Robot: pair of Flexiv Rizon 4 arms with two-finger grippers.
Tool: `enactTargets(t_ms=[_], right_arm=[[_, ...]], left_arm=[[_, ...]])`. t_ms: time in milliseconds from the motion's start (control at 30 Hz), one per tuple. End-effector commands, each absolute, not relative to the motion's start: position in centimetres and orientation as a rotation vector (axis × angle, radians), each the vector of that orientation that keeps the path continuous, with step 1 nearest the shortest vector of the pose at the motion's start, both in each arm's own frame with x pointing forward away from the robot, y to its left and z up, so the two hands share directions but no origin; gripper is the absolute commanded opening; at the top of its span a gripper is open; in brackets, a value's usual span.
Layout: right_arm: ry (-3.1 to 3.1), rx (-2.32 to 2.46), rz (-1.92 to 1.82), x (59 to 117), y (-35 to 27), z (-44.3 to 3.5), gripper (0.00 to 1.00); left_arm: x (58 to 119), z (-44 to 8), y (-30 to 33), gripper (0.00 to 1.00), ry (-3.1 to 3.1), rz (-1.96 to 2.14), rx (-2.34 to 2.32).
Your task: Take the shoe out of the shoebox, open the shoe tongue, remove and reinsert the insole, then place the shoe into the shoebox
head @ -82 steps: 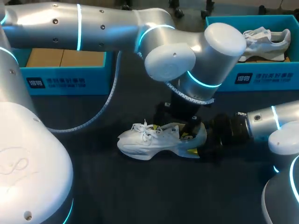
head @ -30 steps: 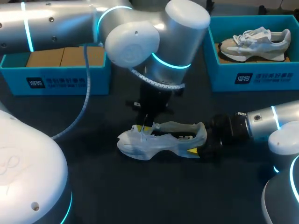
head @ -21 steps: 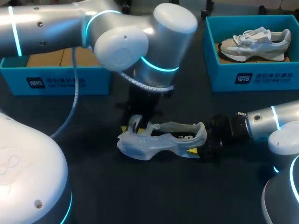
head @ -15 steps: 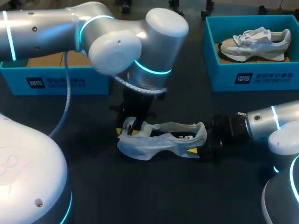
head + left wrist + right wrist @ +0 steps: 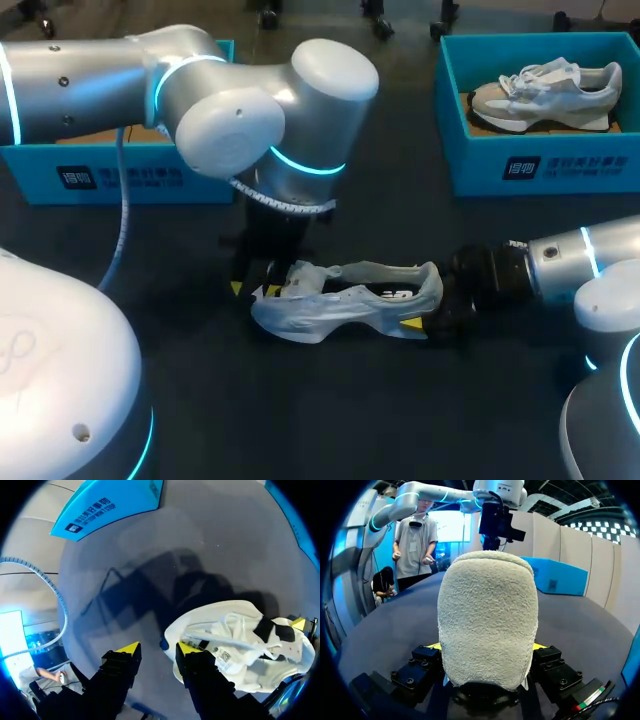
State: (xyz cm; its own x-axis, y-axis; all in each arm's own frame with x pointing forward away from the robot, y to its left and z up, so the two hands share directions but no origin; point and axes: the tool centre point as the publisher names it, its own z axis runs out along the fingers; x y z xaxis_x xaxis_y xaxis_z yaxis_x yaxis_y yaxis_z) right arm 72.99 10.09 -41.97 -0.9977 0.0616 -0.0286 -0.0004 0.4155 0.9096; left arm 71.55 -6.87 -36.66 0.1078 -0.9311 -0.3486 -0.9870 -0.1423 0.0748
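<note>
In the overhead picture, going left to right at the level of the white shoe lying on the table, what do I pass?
left gripper, open at the toe → shoe → right gripper, clamped on the heel → right arm

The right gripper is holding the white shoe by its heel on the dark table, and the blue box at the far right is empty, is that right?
Not quite: the blue box at the far right holds a grey and white sneaker, as the head view shows. The right gripper does hold the white shoe by its heel on the dark table.
</note>
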Motion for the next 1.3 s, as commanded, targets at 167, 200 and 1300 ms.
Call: enactTargets(t_ms=[167, 200, 1300], right_arm=[[2.598, 0.057, 1.659, 72.6, 10.9, -42.8, 0.0], [2.598, 0.057, 1.659, 72.6, 10.9, -42.8, 0.0], [2.598, 0.057, 1.659, 72.6, 10.9, -42.8, 0.0]], left_arm=[[72.0, -37.6, -7.4, 0.47, 1.925, 0.488, -2.197], [72.0, -37.3, -7.4, 0.48, 1.932, 0.487, -2.202], [72.6, -29.0, -11.9, 1.0, 2.602, 0.097, -1.592]])
